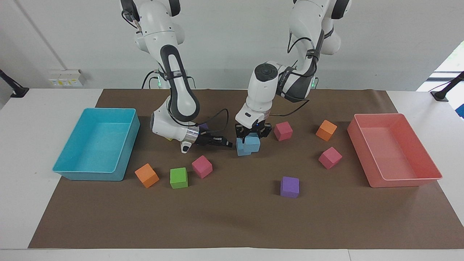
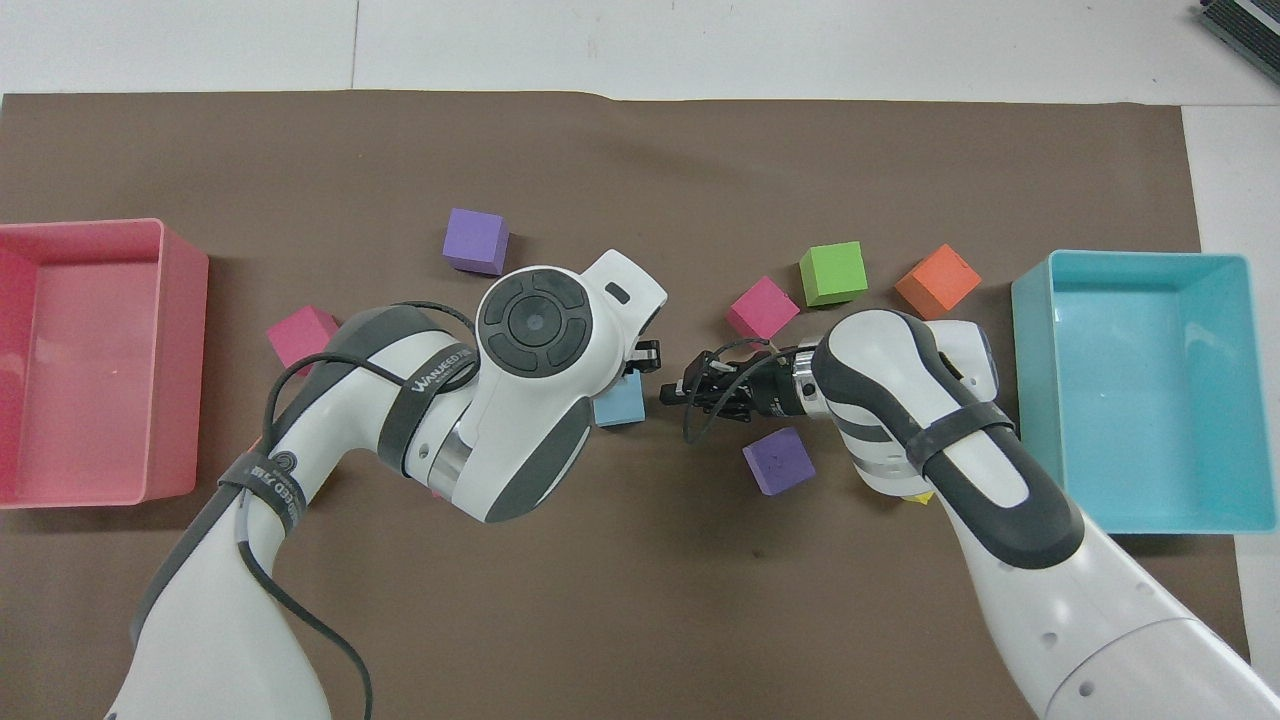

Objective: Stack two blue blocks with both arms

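My left gripper (image 1: 252, 132) is shut on a sky-blue block (image 1: 252, 143) and holds it low over the other blue block (image 1: 240, 149), which rests on the brown mat. The held block overlaps the resting one, offset toward the left arm's end; I cannot tell whether they touch. In the overhead view the left arm hides the held block, and only part of a blue block (image 2: 620, 405) shows beside the left gripper (image 2: 648, 356). My right gripper (image 1: 228, 144) lies low and level, shut and empty, its tip just beside the resting block; it also shows in the overhead view (image 2: 670, 392).
A cyan tray (image 1: 90, 175) stands at the right arm's end and a pink tray (image 1: 402, 181) at the left arm's end. Loose cubes lie around: pink (image 1: 202, 166), green (image 1: 178, 177), orange (image 1: 146, 175), purple (image 1: 289, 187), pink (image 1: 330, 157), orange (image 1: 326, 130), pink (image 1: 282, 131).
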`<state>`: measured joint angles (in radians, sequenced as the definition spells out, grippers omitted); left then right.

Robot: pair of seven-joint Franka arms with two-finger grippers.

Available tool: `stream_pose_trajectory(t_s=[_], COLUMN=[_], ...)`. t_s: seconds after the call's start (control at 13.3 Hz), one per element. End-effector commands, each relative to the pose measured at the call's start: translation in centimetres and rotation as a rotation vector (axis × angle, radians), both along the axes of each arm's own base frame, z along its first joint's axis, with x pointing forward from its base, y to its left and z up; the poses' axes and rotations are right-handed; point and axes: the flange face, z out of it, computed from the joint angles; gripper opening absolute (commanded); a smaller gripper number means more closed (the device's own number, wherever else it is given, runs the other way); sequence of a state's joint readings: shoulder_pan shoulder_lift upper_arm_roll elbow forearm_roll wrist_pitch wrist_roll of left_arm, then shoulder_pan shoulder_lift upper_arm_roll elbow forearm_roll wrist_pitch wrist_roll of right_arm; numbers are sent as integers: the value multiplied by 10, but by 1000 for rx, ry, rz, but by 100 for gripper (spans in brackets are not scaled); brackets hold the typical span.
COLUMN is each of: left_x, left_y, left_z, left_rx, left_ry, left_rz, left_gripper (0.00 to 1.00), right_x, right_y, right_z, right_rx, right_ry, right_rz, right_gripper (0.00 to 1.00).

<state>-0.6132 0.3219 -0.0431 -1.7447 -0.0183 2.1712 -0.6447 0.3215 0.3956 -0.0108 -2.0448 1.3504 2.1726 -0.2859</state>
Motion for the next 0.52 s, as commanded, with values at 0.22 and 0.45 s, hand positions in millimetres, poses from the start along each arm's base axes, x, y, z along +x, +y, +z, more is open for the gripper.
stream_pose_trajectory(t_s=[0.22,0.45], left_x=[-16,-20], left_y=[-20,-21], left_z=[-11,-15], left_rx=[14,20], left_ry=[22,31], left_rz=[-17,-21], left_gripper=[8,8], right_x=[-1,-1], right_y=[0,0], right_z=[-3,-3], right_rx=[12,13], right_ry=[-17,-17], right_rz=[-13,-14], right_gripper=[0,0])
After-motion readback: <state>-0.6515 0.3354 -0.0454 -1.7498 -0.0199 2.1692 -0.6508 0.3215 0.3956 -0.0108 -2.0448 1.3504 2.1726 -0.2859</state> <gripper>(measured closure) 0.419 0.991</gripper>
